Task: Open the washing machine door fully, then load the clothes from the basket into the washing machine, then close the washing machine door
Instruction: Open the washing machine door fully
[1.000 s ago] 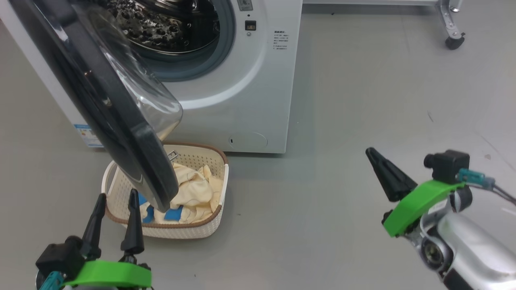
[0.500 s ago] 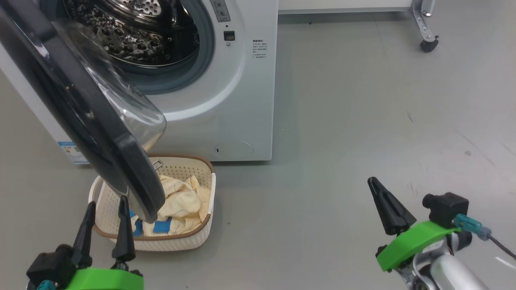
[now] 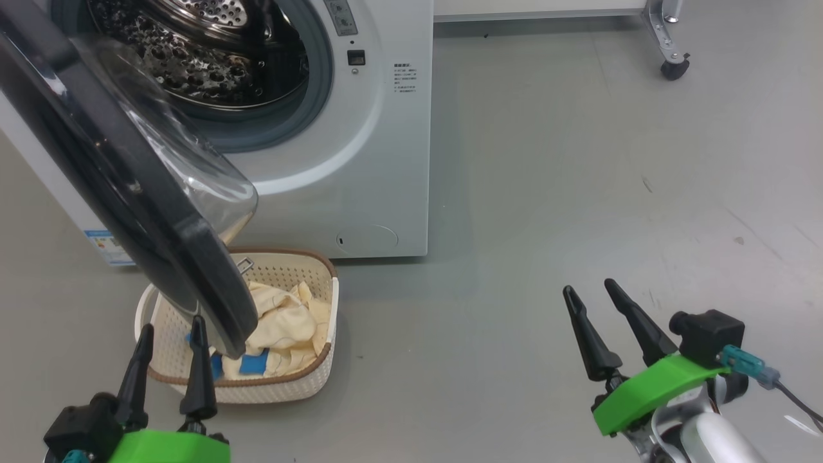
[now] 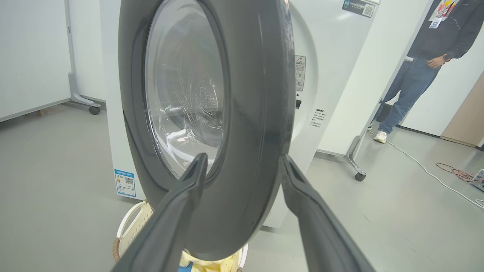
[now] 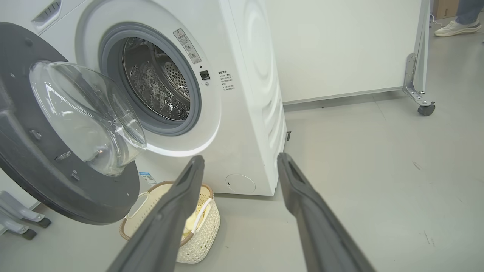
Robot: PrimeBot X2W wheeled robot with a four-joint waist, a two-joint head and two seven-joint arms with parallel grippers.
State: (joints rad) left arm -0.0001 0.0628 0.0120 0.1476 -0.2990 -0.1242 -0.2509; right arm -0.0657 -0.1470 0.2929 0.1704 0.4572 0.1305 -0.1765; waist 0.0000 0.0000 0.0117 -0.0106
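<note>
Head view: clothes (image 3: pixel 283 325) at 8 o'clock looked soft, light; top fold seemed best pinch point. Left gripper (image 3: pixel 172 325), right gripper (image 3: pixel 587 286): fingers spread, empty.

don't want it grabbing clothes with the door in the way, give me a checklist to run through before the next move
1. Washing machine door fully open: not ok; it stands part-way out and overhangs the basket.
2. Clothes free to reach: not ok; the door's lower edge hides part of them in the head view.
3. Left gripper open and empty: ok; whether it touches the door, cannot tell.
4. Right gripper open and empty: ok; over bare floor.
5. Drum empty: ok for the part visible.
6. Person clear of the washing machine: ok; standing back, to its side.
</note>
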